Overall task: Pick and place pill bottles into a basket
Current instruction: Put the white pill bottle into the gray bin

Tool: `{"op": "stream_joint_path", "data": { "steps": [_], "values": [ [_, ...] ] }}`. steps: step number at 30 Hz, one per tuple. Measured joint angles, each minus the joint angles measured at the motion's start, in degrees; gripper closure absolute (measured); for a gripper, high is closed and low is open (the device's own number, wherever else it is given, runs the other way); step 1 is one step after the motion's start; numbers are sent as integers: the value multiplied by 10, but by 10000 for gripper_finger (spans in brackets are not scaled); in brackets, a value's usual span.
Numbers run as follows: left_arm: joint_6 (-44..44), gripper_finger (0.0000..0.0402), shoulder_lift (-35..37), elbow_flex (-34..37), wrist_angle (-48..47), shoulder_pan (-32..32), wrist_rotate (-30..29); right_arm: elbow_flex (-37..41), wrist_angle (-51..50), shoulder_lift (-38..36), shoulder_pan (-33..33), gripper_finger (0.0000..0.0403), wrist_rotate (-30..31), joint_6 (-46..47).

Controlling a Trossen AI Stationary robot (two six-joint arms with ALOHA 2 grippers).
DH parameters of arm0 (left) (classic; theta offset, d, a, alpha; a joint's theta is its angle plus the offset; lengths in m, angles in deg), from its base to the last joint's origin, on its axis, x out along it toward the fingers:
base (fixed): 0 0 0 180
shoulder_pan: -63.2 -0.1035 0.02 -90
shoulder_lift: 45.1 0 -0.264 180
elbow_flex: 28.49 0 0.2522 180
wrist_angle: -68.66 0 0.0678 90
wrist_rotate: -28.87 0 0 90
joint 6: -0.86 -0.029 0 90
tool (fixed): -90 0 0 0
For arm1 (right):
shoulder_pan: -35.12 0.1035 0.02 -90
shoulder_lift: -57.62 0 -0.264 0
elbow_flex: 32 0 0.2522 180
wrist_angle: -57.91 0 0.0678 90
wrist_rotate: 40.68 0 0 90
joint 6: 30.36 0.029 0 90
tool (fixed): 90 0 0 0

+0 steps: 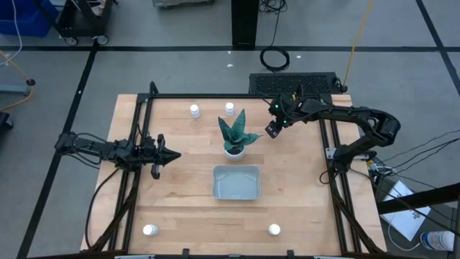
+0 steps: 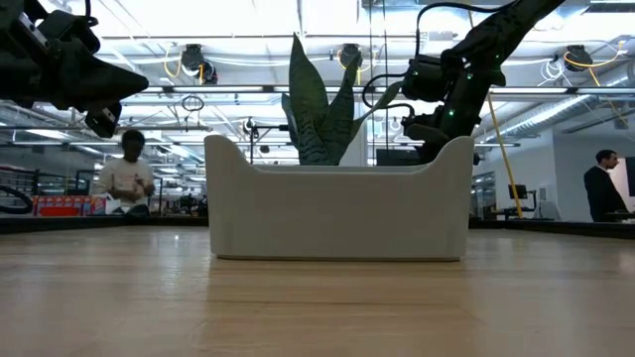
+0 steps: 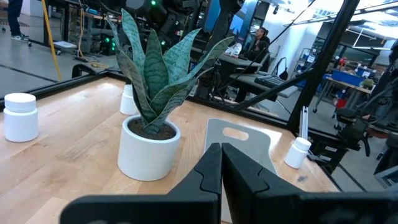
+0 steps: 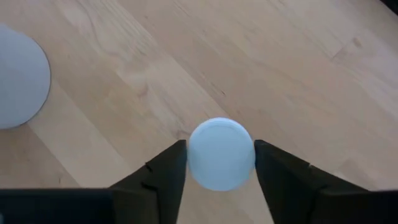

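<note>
My right gripper [image 1: 273,130] hangs over the table's far right part, just right of the potted plant [image 1: 234,137]. Its fingers stand on either side of a white pill bottle [image 4: 221,154], seen cap-up. Two more pill bottles [image 1: 195,110] [image 1: 229,108] stand near the far edge. Another two [image 1: 149,230] [image 1: 274,229] stand near the front edge. The pale grey-blue basket [image 1: 236,182] lies at the table's middle, in front of the plant, with nothing in it. My left gripper [image 1: 172,155] waits shut at the left, pointing level toward the plant. My right gripper has the pill bottle between its two fingers [image 4: 168,171], which meet the round sides at the cap [image 4: 194,163]. The fingers come from above, slanting down. The bottle stands upright; whether its base is on the table, I cannot tell.
The plant's white pot [image 3: 148,148] and spiky leaves stand close beside my right gripper. A black frame [image 1: 215,97] runs round the tabletop. Bare wood lies right of the basket and along the front. People show in the room beyond the table.
</note>
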Motion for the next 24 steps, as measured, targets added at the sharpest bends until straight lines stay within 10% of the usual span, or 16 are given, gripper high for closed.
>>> {"op": "stream_joint_path", "data": {
  "steps": [24],
  "values": [
    [0, 389, 0, 0, 0, 0, 0, 0, -25, -97, 0, 260, -12, 30]
  ]
}}
